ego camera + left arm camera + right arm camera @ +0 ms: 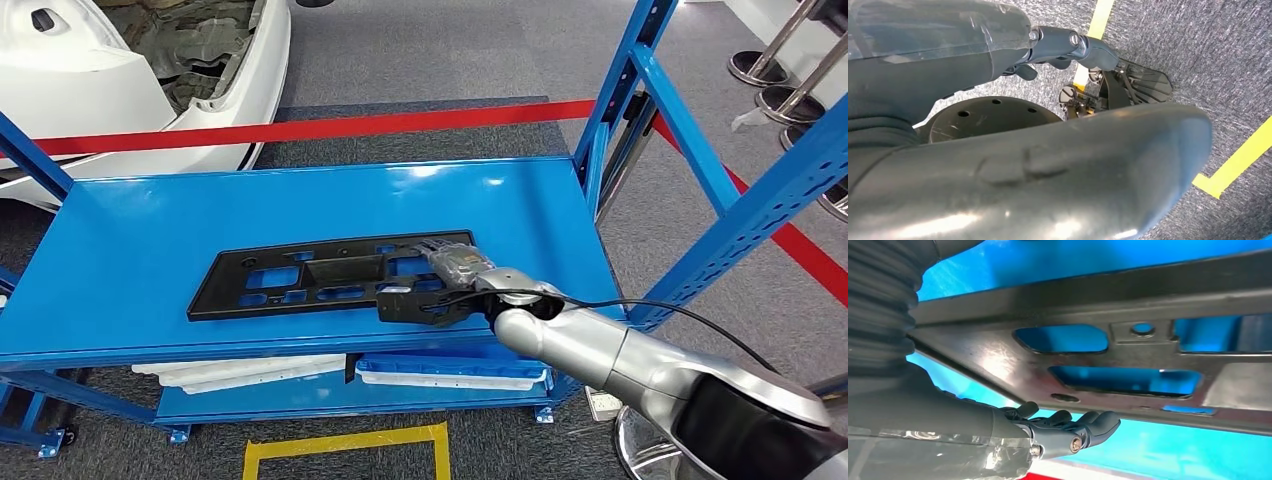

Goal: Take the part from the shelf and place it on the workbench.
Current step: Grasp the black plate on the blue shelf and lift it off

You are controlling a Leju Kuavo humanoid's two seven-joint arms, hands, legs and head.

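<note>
The part (330,275) is a flat, matte black plastic panel, long and rectangular, pierced by rounded rectangular cut-outs that are showing the blue beneath. It is lying on the glossy blue metal shelf (140,250), stretching away to the left of the right hand (425,300). The right hand is reaching over the panel's near right end, its dark fingers (1098,422) lying extended along the panel's edge with the thumb opposite; whether they are actually clamping the panel I cannot tell. The left hand (1073,47) is hanging over grey carpet (1208,45), fingers extended and holding nothing.
</note>
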